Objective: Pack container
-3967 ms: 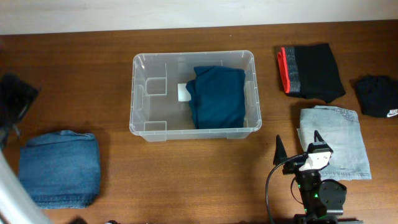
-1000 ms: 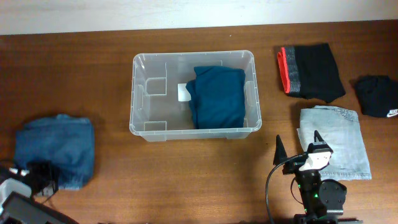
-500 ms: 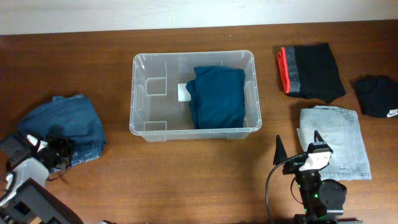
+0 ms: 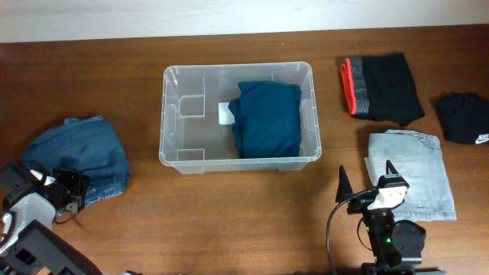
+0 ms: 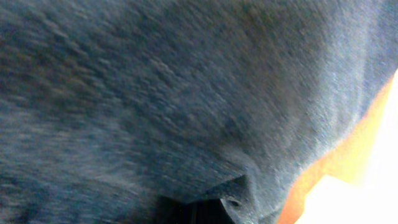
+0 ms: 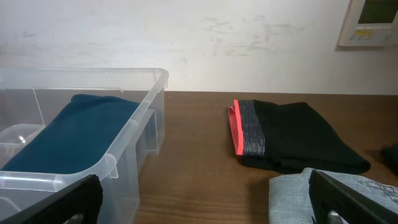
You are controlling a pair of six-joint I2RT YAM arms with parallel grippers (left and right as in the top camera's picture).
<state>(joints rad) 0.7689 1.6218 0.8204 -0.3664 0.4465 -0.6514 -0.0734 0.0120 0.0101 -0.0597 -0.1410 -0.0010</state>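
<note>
Container: the clear plastic rectangular container stands mid-table, toward the back edge. It has a rolled rim, rounded corners and ridged walls, and its left half is bare floor.
Inside: one folded teal fabric garment fills the right half, beside a white label.
Open room: the brown wooden table lies bare in front of the container and on both sides of it.
Left gripper: the left gripper is clenched on the lower edge of a crumpled blue denim garment near the left table edge. Coarse weave fills its wrist view.
Right gripper: the right gripper is released, its fingers wide apart, at the near left corner of a folded pale denim garment.
Right side: one folded black garment with a red-orange band lies toward the back. One small black garment with a white logo lies at the right edge.
Count: one container, five garments, two grippers.
</note>
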